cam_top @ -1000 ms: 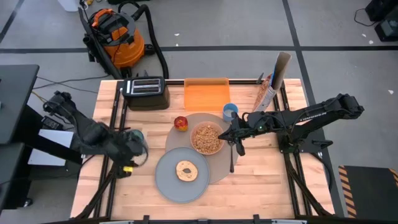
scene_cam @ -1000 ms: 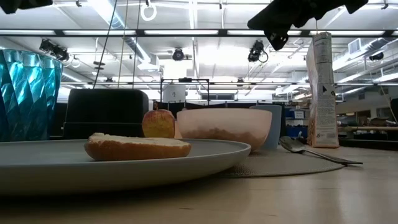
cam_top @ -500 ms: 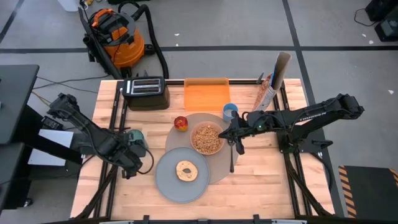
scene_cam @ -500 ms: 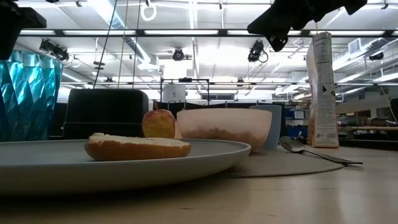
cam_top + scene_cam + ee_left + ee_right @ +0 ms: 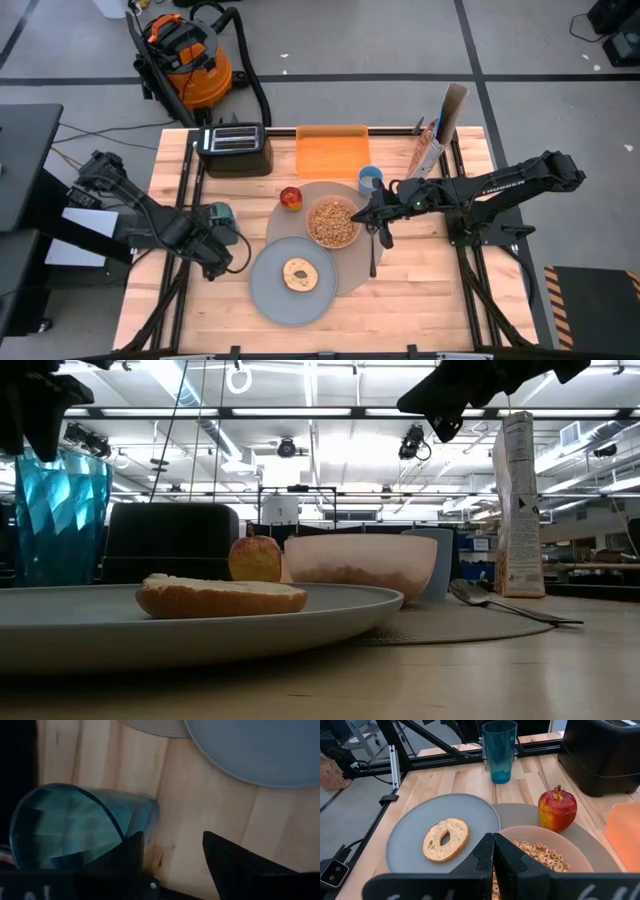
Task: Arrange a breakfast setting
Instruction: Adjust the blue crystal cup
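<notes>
The bagel (image 5: 298, 274) is sitting on the grey plate (image 5: 265, 290) at the table's near edge, overlapping the round mat (image 5: 352, 268), so the setting looks largely laid. The left gripper (image 5: 212, 256), fingers apart and empty, is hanging just beside the teal tumbler (image 5: 218, 215). Farther back, the right gripper (image 5: 378, 222), fingers pressed together, is hovering between the cereal bowl (image 5: 333, 222) and spoon (image 5: 373, 256); the apple (image 5: 291, 198) and light-blue cup (image 5: 369, 179) are resting beyond.

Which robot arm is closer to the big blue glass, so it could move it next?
Probably the left. The left gripper is open right beside the blue glass on the table's left side. The right gripper is shut over by the pink bowl, with the grey plate between it and the glass.
</notes>
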`<state>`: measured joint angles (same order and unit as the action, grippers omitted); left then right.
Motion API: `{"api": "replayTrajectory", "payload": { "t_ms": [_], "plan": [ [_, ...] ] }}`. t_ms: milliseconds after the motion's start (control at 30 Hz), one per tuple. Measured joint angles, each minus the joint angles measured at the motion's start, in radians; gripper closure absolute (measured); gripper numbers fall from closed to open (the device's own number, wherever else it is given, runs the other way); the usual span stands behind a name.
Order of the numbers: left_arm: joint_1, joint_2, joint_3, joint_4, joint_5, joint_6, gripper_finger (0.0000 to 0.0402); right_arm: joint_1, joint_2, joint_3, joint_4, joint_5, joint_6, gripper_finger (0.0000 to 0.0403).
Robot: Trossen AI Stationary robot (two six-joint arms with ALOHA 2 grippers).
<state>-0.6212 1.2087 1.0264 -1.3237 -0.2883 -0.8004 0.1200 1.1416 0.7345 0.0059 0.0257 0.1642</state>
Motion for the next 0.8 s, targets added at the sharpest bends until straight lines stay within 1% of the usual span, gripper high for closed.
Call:
{"api": "replayTrajectory", "payload": {
  "t_ms": [100,300,533,633,800],
  "plan": [
    [0.027,0.000,0.000,-0.004,-0.027,0.011,0.0191,0.000,0.000,0.000,0.000,0.000,0.000,0.0390],
    [0.085,0.000,-0.005,-0.013,-0.040,0.056,0.0191,0.000,0.000,0.000,0.000,0.000,0.000,0.0390],
    [0.149,0.000,-0.059,-0.002,-0.041,0.070,0.0191,0.000,0.000,0.000,0.000,-0.001,0.001,0.0390],
    [0.166,0.000,-0.061,0.006,-0.043,0.065,0.0191,0.000,0.000,0.000,0.000,-0.016,0.001,0.0390],
    [0.182,-0.008,-0.061,-0.002,-0.083,0.078,0.0191,0.000,0.000,0.000,0.000,-0.019,0.001,0.0390]
  ]
}}
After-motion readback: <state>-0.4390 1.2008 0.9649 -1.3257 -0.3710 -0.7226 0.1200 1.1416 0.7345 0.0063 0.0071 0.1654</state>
